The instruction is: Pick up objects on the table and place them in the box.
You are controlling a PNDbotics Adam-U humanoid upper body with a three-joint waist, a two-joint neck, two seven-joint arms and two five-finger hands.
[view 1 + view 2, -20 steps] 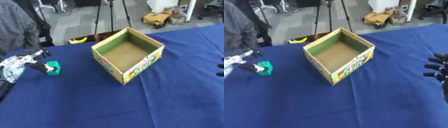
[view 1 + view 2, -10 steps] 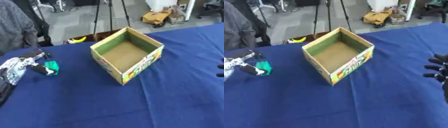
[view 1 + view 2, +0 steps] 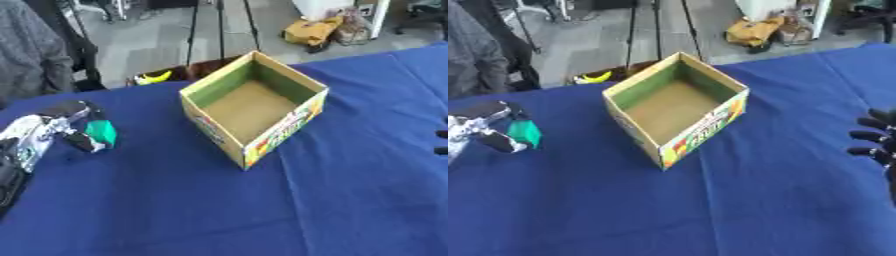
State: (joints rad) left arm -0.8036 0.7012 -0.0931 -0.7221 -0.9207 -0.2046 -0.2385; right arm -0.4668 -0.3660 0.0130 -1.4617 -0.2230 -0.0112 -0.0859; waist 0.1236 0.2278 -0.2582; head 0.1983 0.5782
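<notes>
An open cardboard box (image 3: 254, 107) with a green inner lining and a colourful printed side stands on the blue cloth in the middle; nothing shows inside it. At the left, my left hand (image 3: 48, 131) has its thumb and fingers curled round a small green object (image 3: 101, 133), just above or on the cloth, well left of the box. My right hand (image 3: 877, 145) shows only as dark fingers at the right edge, relaxed and holding nothing, far to the right of the box.
The blue-covered table (image 3: 262, 210) fills the near field. Its far edge runs behind the box. Beyond that edge are a tripod's legs (image 3: 191, 35), a yellow thing (image 3: 154, 77) on the floor and a yellow bag (image 3: 315, 31). A person in grey (image 3: 31, 55) stands at the far left.
My left hand has shifted slightly with the green object in its fingers, and the object now sits a little tilted. The box and my right hand have not moved.
</notes>
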